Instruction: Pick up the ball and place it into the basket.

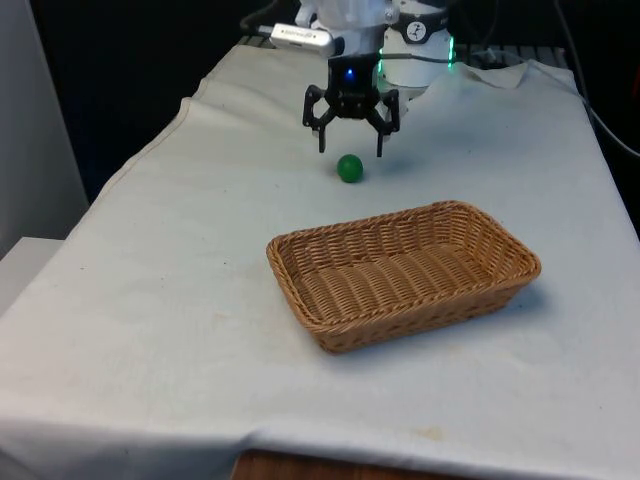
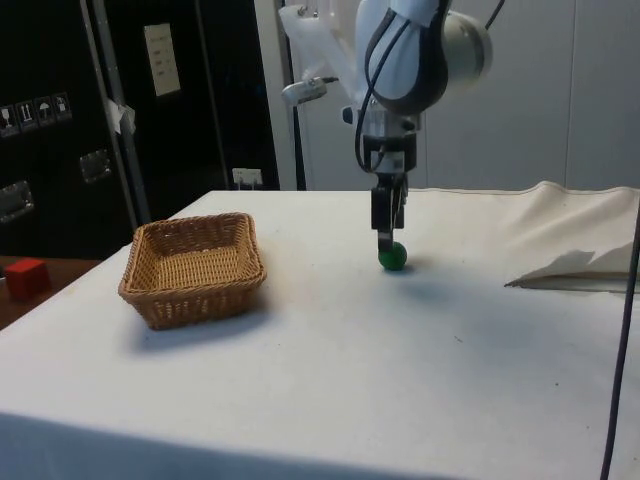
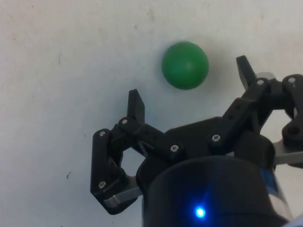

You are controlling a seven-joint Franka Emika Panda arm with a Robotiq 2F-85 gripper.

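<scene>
A small green ball (image 1: 349,168) lies on the white cloth beyond the wicker basket (image 1: 400,272). My gripper (image 1: 351,150) hangs open just above the cloth, a little behind the ball, its fingers spread wider than the ball. In the side view the gripper (image 2: 387,238) stands right over the ball (image 2: 392,257), with the basket (image 2: 194,268) well off to the side. In the wrist view the ball (image 3: 185,65) rests just past the gripper (image 3: 191,85), slightly off the line between the two fingertips. The basket holds nothing.
A fold of cloth (image 2: 575,268) rises near the robot's base. A red block (image 2: 25,277) sits off the table beyond the basket. Bare cloth surrounds the ball and basket.
</scene>
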